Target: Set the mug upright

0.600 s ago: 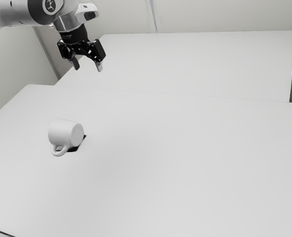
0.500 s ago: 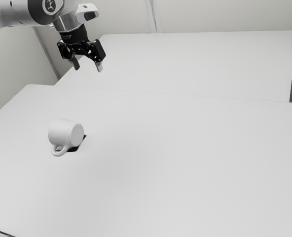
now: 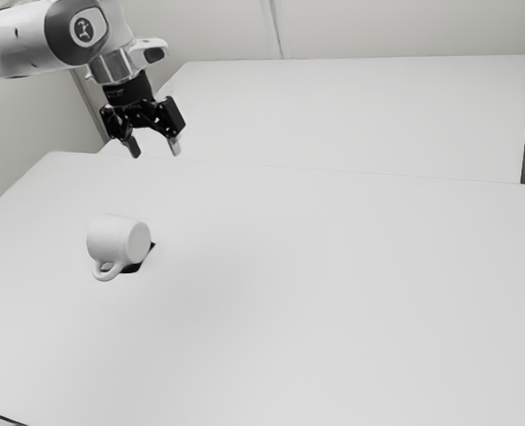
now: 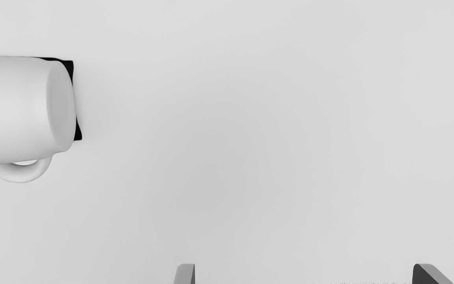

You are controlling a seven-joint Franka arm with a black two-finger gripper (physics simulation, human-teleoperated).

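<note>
Above the table, my gripper (image 3: 155, 149) hangs open in the exterior view, higher than the mug and apart from it. The white mug (image 3: 116, 239) lies on its side, its round base facing the exterior view's right and its handle low against the table. In the wrist view the mug (image 4: 12, 110) is partly cut off by the picture's edge, base and handle showing. The gripper (image 4: 304, 272) has its fingertips wide apart there, with bare table between them.
A white table (image 3: 333, 293) carries the mug, with a small black patch (image 3: 137, 265) beside and under it. Behind stands another pale flat surface (image 3: 351, 115), with walls around it.
My gripper has come down and slightly toward the exterior view's left, still open. The mug has kept its place.
</note>
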